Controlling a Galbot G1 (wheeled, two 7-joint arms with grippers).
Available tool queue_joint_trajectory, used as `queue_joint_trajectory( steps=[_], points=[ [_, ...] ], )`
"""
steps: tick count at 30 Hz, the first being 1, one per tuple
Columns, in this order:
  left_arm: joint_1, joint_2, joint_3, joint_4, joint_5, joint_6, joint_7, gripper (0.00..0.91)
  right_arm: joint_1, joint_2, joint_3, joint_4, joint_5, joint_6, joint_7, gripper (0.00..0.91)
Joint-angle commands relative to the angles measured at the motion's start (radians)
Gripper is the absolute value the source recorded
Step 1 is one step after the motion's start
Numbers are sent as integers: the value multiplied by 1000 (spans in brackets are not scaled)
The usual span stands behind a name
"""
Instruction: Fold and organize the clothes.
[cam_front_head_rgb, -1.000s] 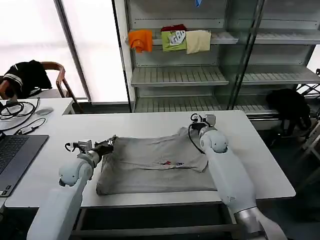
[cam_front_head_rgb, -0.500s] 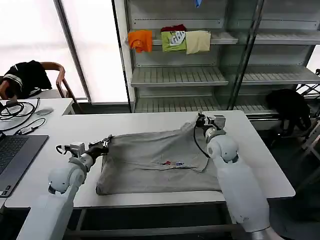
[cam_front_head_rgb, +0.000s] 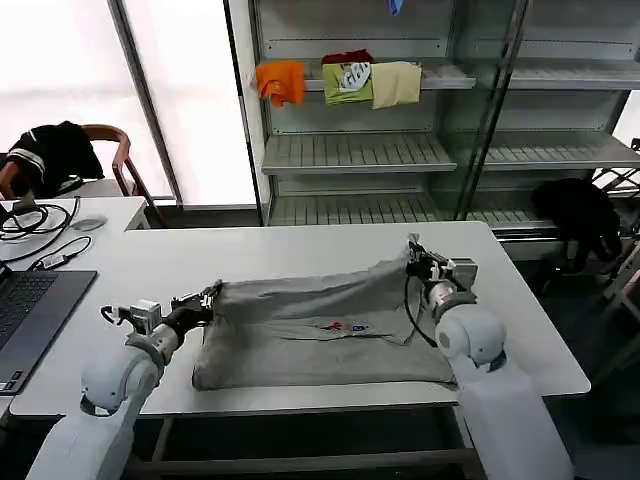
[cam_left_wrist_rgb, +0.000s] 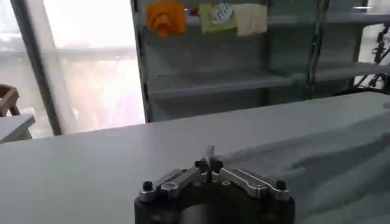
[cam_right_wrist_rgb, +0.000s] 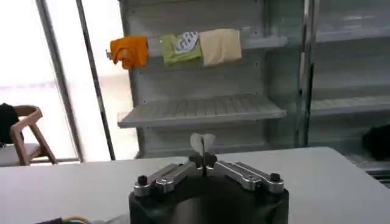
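The clothes, a light grey T-shirt (cam_front_head_rgb: 320, 330) with a small chest print, lie on the white table (cam_front_head_rgb: 300, 250). Its far edge is raised off the table between my two grippers. My left gripper (cam_front_head_rgb: 207, 299) is shut on the far left corner, and my right gripper (cam_front_head_rgb: 413, 250) is shut on the far right corner. The left wrist view has the left gripper (cam_left_wrist_rgb: 208, 163) closed on a sliver of grey cloth, with the shirt (cam_left_wrist_rgb: 323, 164) spreading beside it. The right gripper (cam_right_wrist_rgb: 203, 159) pinches a small fold of cloth in the right wrist view.
A laptop (cam_front_head_rgb: 30, 310) and cables (cam_front_head_rgb: 30, 220) lie at the table's left end. Behind the table stands a shelf (cam_front_head_rgb: 360, 150) with orange, green and cream folded garments (cam_front_head_rgb: 340, 80). A chair with a black garment (cam_front_head_rgb: 55, 155) is at the far left.
Both grippers have drawn back toward the table's front and outward, still holding the shirt's far corners. The far edge has lifted and stretched between them.
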Motion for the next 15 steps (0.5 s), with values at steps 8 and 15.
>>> queue_joint_trajectory(
  steps=[8, 15],
  points=[
    [128, -12, -6, -40, 58, -17, 25, 10, -318, -28, 98, 153, -13, 3, 22, 0],
    [152, -14, -5, -49, 76, -18, 30, 10, -371, -24, 88, 124, -48, 31, 24, 0]
  ],
)
